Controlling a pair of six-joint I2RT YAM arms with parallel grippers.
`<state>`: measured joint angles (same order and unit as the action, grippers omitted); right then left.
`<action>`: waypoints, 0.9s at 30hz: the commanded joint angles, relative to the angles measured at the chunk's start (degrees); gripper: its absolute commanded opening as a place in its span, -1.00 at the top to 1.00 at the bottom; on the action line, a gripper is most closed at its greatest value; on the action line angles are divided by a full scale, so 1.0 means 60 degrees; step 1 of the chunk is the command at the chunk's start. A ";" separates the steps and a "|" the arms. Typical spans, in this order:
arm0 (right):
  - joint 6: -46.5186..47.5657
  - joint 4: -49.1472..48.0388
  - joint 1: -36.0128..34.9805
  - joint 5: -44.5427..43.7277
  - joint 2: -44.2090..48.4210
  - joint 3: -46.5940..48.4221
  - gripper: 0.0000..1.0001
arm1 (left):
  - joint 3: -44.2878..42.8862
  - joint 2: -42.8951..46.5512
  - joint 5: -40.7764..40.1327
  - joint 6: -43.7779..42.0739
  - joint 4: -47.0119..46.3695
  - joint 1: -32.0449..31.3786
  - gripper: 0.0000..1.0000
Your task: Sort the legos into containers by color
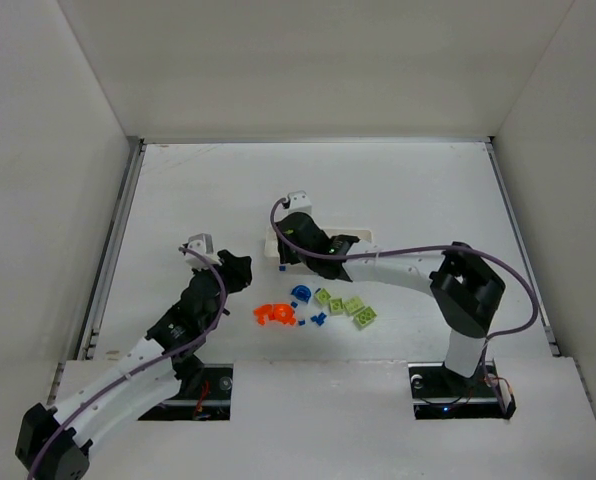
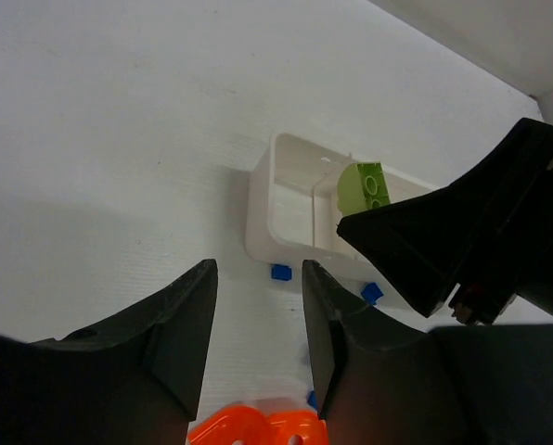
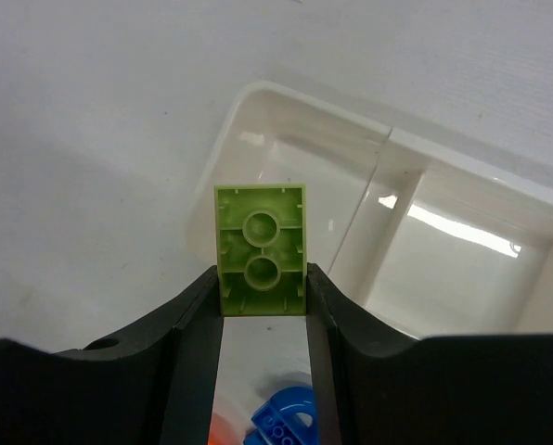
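Observation:
My right gripper [image 3: 263, 278] is shut on a lime green brick [image 3: 261, 250], underside facing the camera, held over the left end compartment of the white tray [image 3: 295, 97]. In the top view the right gripper [image 1: 286, 250] covers most of the tray [image 1: 363, 232]. My left gripper [image 2: 258, 278] is open and empty, well above the table, left of the tray [image 2: 286, 176]; the held green brick [image 2: 365, 185] shows there too. An orange piece [image 1: 273, 314], a blue arch [image 1: 300, 293] and several green bricks [image 1: 353, 306] lie loose in front of the tray.
Tiny blue bits lie beside the tray's near wall [image 2: 280, 273] and near the orange piece [image 1: 318, 320]. White walls enclose the table on three sides. The left gripper [image 1: 244, 272] sits just left of the loose pile.

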<state>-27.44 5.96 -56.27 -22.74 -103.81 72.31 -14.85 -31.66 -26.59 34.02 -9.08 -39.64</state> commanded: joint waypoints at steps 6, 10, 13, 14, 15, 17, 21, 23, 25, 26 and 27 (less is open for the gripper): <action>0.0091 -0.0479 0.0128 -0.0003 -0.0335 0.0663 0.17 | -0.0556 -0.0305 -0.0007 0.0583 0.1684 -0.0431 0.27; 0.0091 -0.0656 0.0143 -0.0018 -0.0262 0.0487 -0.12 | -0.0469 -0.0085 -0.0154 0.1241 0.2860 -0.1118 0.17; 0.0076 -0.0816 0.0158 -0.0047 -0.0087 0.0312 -0.25 | -0.0659 -0.0450 -0.0546 0.1580 0.3372 -0.1953 0.13; 0.0062 -0.0904 0.0158 -0.0062 0.0030 0.0209 -0.29 | -0.0688 -0.0610 -0.0781 0.1639 0.3475 -0.2260 0.11; 0.0062 -0.0977 0.0158 -0.0062 0.0191 0.0063 -0.32 | -0.0718 -0.0801 -0.0914 0.1741 0.3491 -0.2582 0.09; 0.0062 -0.1153 0.0158 -0.0106 0.0498 -0.0244 -0.35 | -0.0878 -0.1283 -0.1192 0.1815 0.3564 -0.3169 0.05; 0.0033 -0.1315 0.0172 -0.0150 0.1114 -0.0815 -0.33 | -0.0982 -0.2148 -0.1895 0.2108 0.3594 -0.3771 0.05; 0.0032 -0.1432 0.0172 -0.0252 0.1392 -0.1225 -0.31 | -0.0967 -0.2456 -0.2144 0.2240 0.3637 -0.3889 0.06; 0.0047 -0.1592 0.0056 -0.0384 0.1656 -0.1708 -0.31 | -0.0938 -0.2647 -0.2335 0.2386 0.3667 -0.4020 0.08; 0.0018 -0.1680 -0.0032 -0.0442 0.1744 -0.1928 -0.31 | -0.0894 -0.2706 -0.2394 0.2416 0.3609 -0.4108 0.10; 0.0018 -0.1768 -0.0076 -0.0487 0.1803 -0.2133 -0.31 | -0.0865 -0.2736 -0.2438 0.2416 0.3536 -0.4181 0.12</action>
<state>-27.20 -0.64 -55.70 -23.75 -95.00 62.24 -18.48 -47.66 -37.12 46.50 11.86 -63.55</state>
